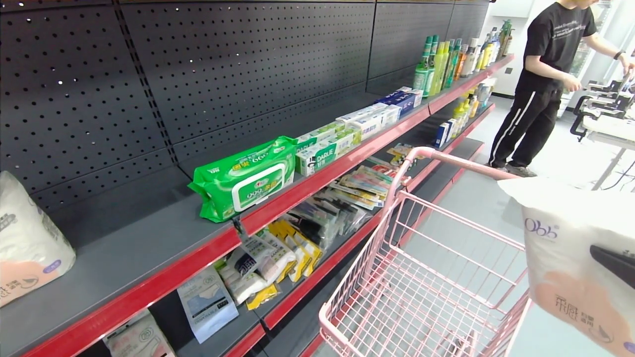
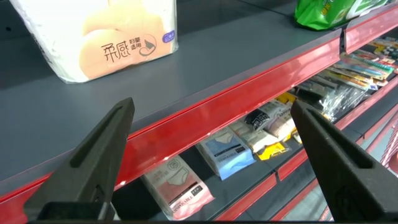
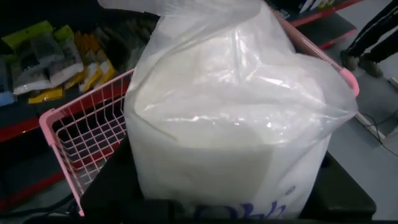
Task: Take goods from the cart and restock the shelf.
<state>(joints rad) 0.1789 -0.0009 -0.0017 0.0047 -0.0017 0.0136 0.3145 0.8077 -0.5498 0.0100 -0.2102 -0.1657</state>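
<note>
**Jaws: right closed on tissue pack, left wide and empty**

Jaws, right gripper [image 1: 613,264]: closed against the sides of 1 bagged tissue pack [image 1: 570,258], at the lower right of the frame, held up over the right side of the pink cart [image 1: 397,198].

Jaws, left gripper [image 2: 211,124]: spread wide, holding nothing, facing the red front edge of the top shelf [image 1: 149,233].

Stock on that shelf: 1 matching tissue pack [image 1: 25,238] at the left edge and 1 green wipes pack [image 1: 243,178] at centre, with grey board showing between the 2.

Step in hand, as judged: carry and place. The best target looks to be the grey stretch just beside the matching pack.

Handling: the load is soft and bulky in loose film, so the grip may slip or the bag sag.
- Lift it above the red lip.
- Bring it well onto the board.
- Set it flat on its base, then release.
- Keep it apart from the left gripper and the wipes.
</note>
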